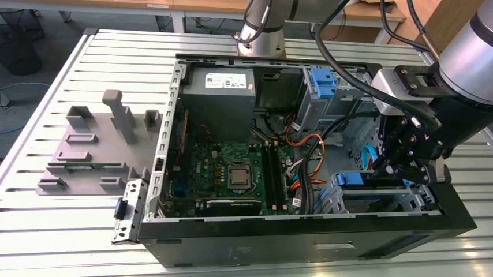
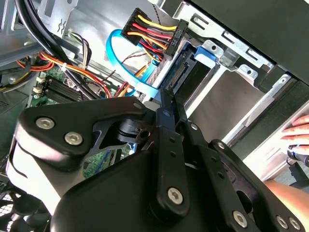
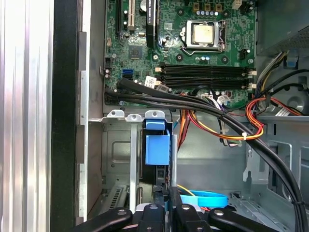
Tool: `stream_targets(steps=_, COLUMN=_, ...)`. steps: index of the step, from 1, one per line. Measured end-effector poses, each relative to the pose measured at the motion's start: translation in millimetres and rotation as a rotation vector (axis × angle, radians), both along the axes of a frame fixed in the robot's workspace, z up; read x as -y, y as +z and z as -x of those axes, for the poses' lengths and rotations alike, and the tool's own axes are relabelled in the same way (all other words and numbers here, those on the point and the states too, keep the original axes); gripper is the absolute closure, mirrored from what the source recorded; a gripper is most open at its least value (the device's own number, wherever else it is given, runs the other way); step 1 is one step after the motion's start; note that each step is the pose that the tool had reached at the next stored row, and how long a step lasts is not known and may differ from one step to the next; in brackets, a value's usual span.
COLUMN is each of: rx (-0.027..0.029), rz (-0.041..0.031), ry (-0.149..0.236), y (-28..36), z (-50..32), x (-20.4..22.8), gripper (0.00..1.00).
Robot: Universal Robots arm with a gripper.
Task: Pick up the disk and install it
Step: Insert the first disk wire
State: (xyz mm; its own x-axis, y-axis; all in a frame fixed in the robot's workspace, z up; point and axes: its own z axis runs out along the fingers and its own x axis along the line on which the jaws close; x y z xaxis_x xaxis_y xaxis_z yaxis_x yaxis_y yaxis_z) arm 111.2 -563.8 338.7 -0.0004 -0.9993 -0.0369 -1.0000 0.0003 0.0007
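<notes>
Because the loose wires crowd the drive bay, the likeliest trouble is a snag: the flat blue cable and the black plug with its red and yellow wires lie just beside the disk. A crooked push could also jam its blue frame in the bay rails. A person's hand rests near the computer case, close enough to worry about.

The arm reaches down into the case at the exterior view's right, wrist bent, with the gripper aimed at the disk's end. Its fingers look pressed together, holding nothing. I can't tell whether the tips touch the disk, which stands on edge in the bay.
</notes>
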Motion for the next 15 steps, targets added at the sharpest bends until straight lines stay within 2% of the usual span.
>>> stream_targets(steps=15, rx=0.0004, rz=-0.0008, ry=0.0, y=-3.5, z=0.3, x=0.0, gripper=0.84)
